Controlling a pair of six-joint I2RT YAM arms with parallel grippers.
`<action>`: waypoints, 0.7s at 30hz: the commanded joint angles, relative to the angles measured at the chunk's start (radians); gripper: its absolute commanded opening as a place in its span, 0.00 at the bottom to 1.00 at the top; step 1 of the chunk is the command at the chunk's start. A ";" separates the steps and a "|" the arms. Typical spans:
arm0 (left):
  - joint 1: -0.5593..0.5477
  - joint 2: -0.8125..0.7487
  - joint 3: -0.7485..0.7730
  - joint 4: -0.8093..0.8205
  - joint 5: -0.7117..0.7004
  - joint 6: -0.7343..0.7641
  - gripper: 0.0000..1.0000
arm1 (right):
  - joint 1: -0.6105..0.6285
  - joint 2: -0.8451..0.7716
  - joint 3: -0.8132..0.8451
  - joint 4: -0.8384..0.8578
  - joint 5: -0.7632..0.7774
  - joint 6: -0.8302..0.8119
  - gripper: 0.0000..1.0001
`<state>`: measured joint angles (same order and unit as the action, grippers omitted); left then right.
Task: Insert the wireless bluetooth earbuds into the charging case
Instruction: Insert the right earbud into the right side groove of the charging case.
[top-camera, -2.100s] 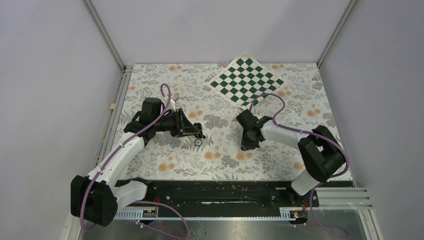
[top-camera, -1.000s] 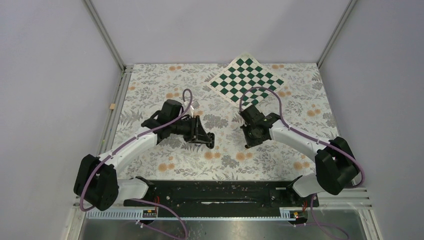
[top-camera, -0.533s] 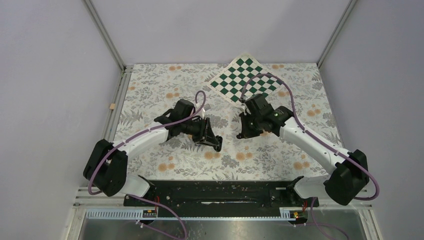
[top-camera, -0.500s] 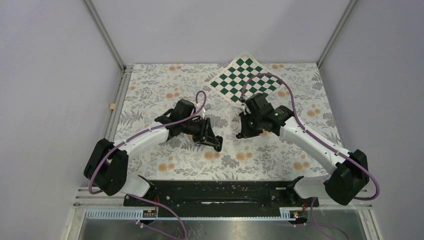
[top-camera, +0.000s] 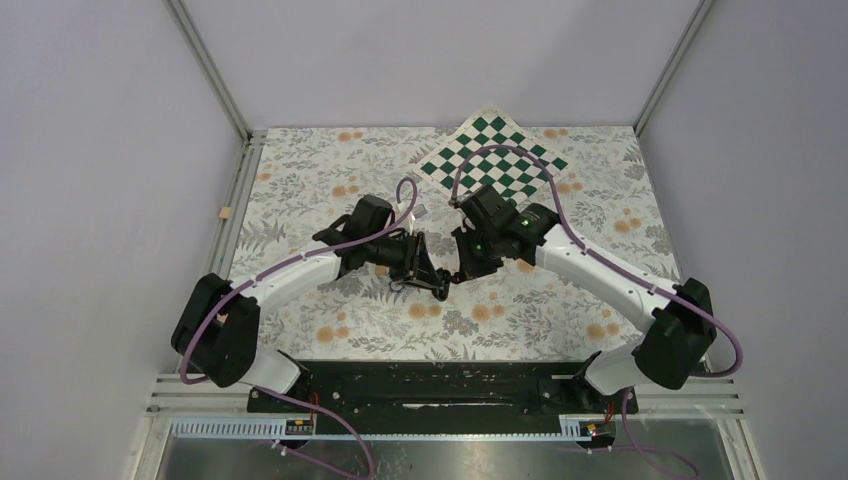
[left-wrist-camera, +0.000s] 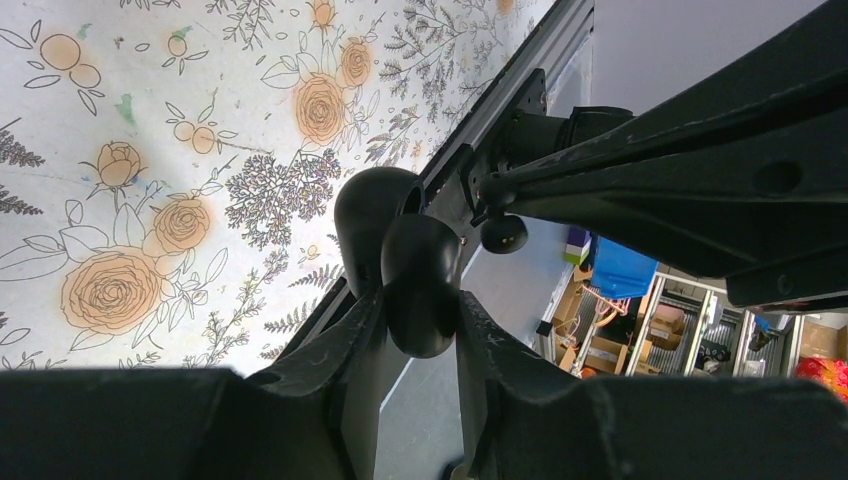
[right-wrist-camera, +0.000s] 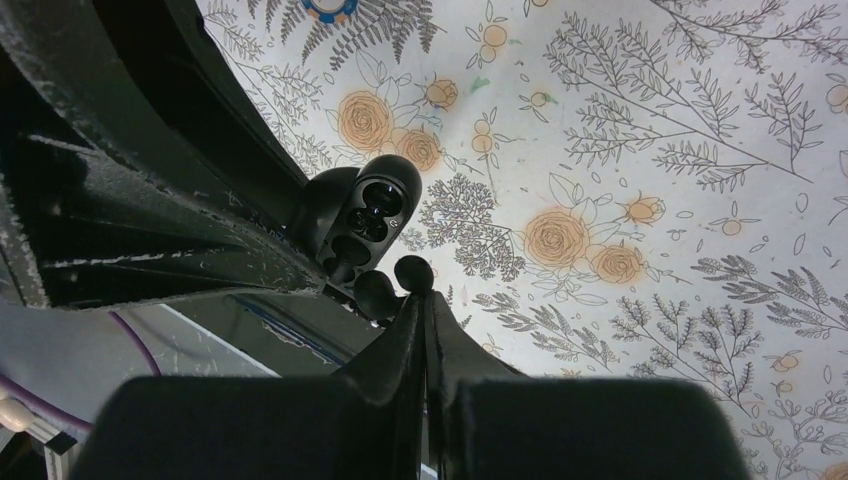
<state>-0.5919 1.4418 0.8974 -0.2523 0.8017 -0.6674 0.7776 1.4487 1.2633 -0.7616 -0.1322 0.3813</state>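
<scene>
Charging case (left-wrist-camera: 405, 262): small black rounded oval case with its lid hinged open and round wells showing inside. It is clamped in the left end effector (left-wrist-camera: 415, 318), on the near side of the green-and-white chequered mat (top-camera: 497, 160), toward the arm bases.
Left grip: the left end effector is narrow, its two fingers pressed on the sides of the case. The case does not touch the counter.
Right grip: the right end effector (right-wrist-camera: 420, 300) is pinched fully together, with a tiny glossy black earbud (right-wrist-camera: 413, 270) caught at its tips.
Earbud place: just beside the open mouth of the charging case, not in a well.
Arms: the white left arm (top-camera: 290, 275) and the white right arm (top-camera: 600, 275) reach inward, so their tips meet near the mat's near corner.
Counter: the floral-patterned counter (top-camera: 330, 170) carries the mat at its far side.
</scene>
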 joint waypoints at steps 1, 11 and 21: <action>-0.006 -0.012 0.041 0.043 0.031 0.001 0.00 | 0.017 0.027 0.057 -0.031 0.005 0.021 0.00; -0.011 -0.021 0.040 0.039 0.030 0.000 0.00 | 0.032 0.072 0.089 -0.042 0.025 0.022 0.00; -0.013 -0.032 0.040 0.024 0.024 0.006 0.00 | 0.044 0.098 0.109 -0.063 0.071 0.023 0.00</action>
<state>-0.5987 1.4414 0.8974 -0.2527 0.8036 -0.6670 0.8047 1.5402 1.3212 -0.7994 -0.0940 0.3981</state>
